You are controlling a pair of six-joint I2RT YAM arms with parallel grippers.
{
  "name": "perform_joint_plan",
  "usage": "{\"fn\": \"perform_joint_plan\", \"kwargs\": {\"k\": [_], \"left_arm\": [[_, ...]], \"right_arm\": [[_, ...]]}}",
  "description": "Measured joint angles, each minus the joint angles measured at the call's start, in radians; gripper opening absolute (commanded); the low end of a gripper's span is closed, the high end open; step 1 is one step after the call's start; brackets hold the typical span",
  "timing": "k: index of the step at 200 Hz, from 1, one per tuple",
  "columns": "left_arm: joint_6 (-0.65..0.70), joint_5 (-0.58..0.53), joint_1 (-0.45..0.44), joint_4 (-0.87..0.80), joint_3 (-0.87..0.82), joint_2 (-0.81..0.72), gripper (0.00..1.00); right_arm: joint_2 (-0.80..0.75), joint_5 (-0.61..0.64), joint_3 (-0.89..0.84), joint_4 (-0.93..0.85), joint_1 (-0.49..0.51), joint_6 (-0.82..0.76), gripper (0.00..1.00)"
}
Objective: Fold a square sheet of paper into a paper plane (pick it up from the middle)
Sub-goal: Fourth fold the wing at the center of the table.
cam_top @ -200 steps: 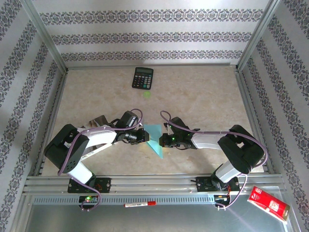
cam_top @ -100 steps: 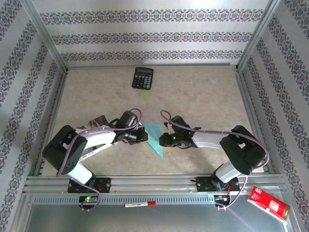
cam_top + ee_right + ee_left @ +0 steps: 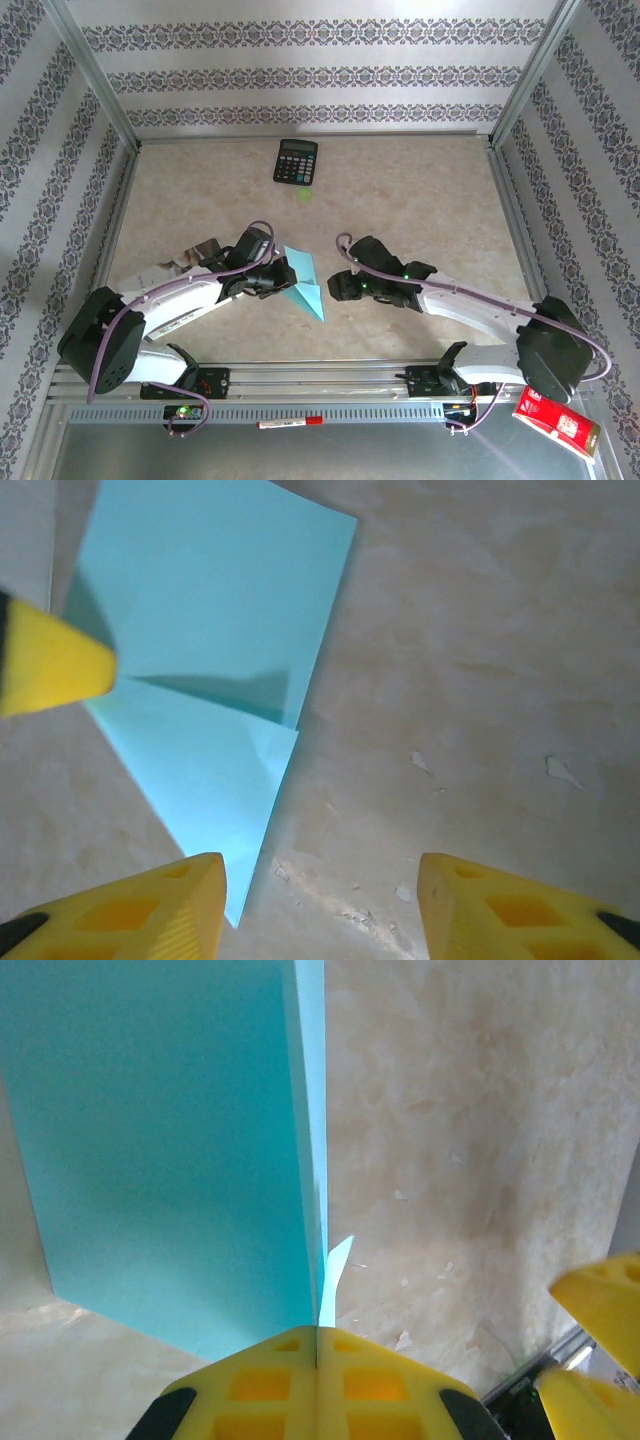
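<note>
The light-cyan sheet of paper (image 3: 304,282) is folded into a pointed, kite-like shape with a centre crease. It lies near the front middle of the table. My left gripper (image 3: 285,283) is shut on the paper's left edge. In the left wrist view the yellow fingers (image 3: 260,1385) are pressed together on the folded paper (image 3: 170,1160), which stands up ahead of them. My right gripper (image 3: 334,287) is just right of the paper and open. In the right wrist view nothing lies between its fingers (image 3: 160,910), and the paper (image 3: 215,630) lies ahead to the left.
A black calculator (image 3: 296,160) sits at the back of the table. A grey-white printed booklet (image 3: 193,256) lies partly under the left arm. Beyond the front rail are a red pen (image 3: 291,423) and a red packet (image 3: 553,420). Aluminium posts and patterned walls surround the table.
My right gripper has opened, let go of the paper and drawn back to the right. The left gripper has shut on the paper and carried it slightly left.
</note>
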Motion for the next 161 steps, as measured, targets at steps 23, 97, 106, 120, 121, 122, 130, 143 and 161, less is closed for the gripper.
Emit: {"fn": "perform_joint_plan", "kwargs": {"k": [23,97,106,120,121,122,130,143,161], "left_arm": [[-0.023,-0.012,0.0,-0.033,0.003,0.005,0.0],[-0.085,-0.01,0.0,-0.062,0.015,0.029,0.0],[-0.09,-0.003,0.0,-0.063,0.015,0.034,0.0],[-0.097,0.007,0.0,-0.066,0.018,0.045,0.0],[-0.098,0.008,0.0,-0.066,0.019,0.046,0.0],[-0.098,0.009,0.0,-0.066,0.019,0.047,0.0],[-0.101,0.013,0.0,-0.067,0.024,0.054,0.0],[-0.104,0.021,0.0,-0.069,0.031,0.06,0.0],[-0.104,0.03,0.0,-0.076,0.037,0.06,0.0]], "right_arm": [[-0.002,0.08,0.005,-0.006,0.079,-0.027,0.53],[0.137,0.254,0.006,0.101,0.298,-0.025,0.56],[0.168,0.271,0.008,0.114,0.32,-0.021,0.55],[0.22,0.301,0.021,0.131,0.349,-0.013,0.53],[0.223,0.303,0.022,0.132,0.351,-0.013,0.53],[0.229,0.306,0.024,0.132,0.353,-0.011,0.52],[0.257,0.324,0.036,0.142,0.369,-0.003,0.51],[0.297,0.355,0.057,0.151,0.389,0.008,0.48],[0.346,0.401,0.089,0.153,0.407,0.024,0.47]]}}
